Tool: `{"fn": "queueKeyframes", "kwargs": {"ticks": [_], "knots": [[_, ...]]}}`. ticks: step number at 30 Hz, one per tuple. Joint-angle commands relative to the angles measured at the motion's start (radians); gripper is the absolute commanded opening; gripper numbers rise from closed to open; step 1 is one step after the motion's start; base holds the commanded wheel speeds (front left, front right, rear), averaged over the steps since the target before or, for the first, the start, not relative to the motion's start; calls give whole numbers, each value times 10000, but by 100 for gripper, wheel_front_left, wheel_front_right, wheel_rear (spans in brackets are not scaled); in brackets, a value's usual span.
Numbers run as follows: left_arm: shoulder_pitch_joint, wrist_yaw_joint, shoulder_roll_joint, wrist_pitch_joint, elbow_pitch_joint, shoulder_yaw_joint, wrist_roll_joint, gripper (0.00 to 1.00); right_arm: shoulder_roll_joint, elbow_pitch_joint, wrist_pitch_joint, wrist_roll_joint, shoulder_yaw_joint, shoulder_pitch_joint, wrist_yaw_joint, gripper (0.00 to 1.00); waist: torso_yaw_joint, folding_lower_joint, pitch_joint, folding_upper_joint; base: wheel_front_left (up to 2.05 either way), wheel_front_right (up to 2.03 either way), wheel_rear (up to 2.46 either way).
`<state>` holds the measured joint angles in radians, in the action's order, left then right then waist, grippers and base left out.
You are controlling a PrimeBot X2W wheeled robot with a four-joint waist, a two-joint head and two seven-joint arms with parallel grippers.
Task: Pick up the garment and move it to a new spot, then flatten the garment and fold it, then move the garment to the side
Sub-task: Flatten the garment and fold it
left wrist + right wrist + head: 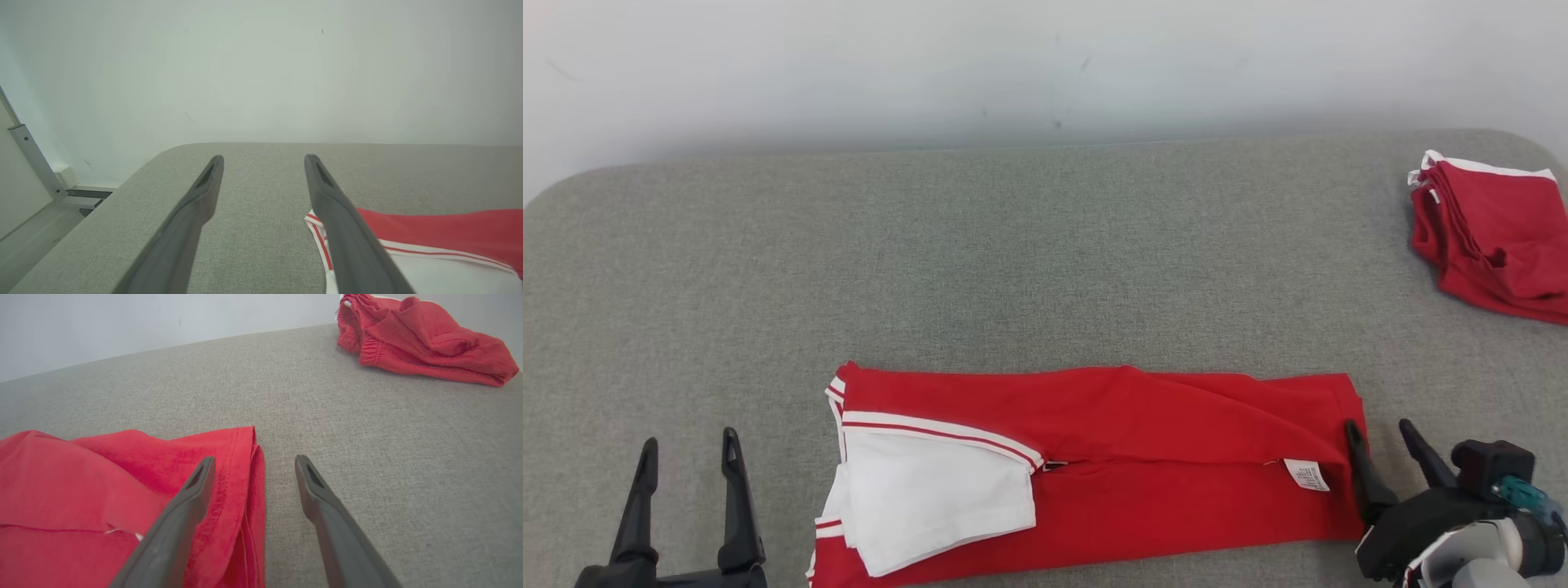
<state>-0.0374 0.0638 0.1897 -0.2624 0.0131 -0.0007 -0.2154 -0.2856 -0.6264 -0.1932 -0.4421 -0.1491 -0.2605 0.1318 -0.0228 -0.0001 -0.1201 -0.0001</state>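
- Fingers [202,196] on our left gripper [689,441] are spread wide with nothing between them, over the grey table [1013,245] just left of the red garment [1176,425].
- Our right gripper [1379,426] is spread too, holding nothing: one finger over the garment's right end, the other over the table.
- Garment lies folded in a long strip near the front edge, white panel [931,490] at its left.
- Second red bundle [1494,237] sits at the far right corner.

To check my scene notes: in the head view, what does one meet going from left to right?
The left gripper → folded red garment → right gripper at that garment's right edge → second red garment at the far right of the grey table.
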Motion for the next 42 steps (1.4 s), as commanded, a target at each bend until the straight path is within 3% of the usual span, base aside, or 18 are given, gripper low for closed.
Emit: {"fn": "queueKeyframes", "kwargs": {"ticks": [1,13,14,15,16,22,33,36,42], "knots": [[-76,-56,-148,-31,40,115,44,100,60,-138,42,-78,-51,-146,-29,100,20,1,2,1,0,0,0],[12,-919,-896,-31,-598,807,633,100,386,-2359,979,-399,-805,-935,-29,100,223,1,124,1,0,0,0],[23,-989,-938,-31,-653,841,685,100,428,-2458,1027,-469,-889,-950,-28,73,244,1,162,1,0,0,0],[18,-1032,-974,-31,-684,887,717,100,440,-2537,1043,-530,-964,-978,-25,17,253,1,194,1,0,0,0],[7,-1068,-1002,-31,-710,928,768,100,445,-2612,1043,-619,-1031,-1008,-16,0,258,1,235,1,0,0,0],[-187,-1254,-1144,-31,-760,1182,930,100,-5,-2847,767,-1065,-1176,-1308,-31,0,158,1,455,1,0,0,0],[-179,-1480,-1245,-31,-805,1290,1264,100,-1990,-3301,255,-1267,-738,-1952,-31,0,-125,1,546,1,0,0,0],[-198,-1506,-1248,-31,-851,1370,1342,100,-2076,-3152,209,-1280,-786,-2042,-31,0,-198,1,563,1,0,0,0],[-188,-1563,-1270,-31,-987,1507,1418,100,-1486,-2391,76,-1382,-1125,-2019,-29,0,-234,1,646,1,0,0,0]]}}
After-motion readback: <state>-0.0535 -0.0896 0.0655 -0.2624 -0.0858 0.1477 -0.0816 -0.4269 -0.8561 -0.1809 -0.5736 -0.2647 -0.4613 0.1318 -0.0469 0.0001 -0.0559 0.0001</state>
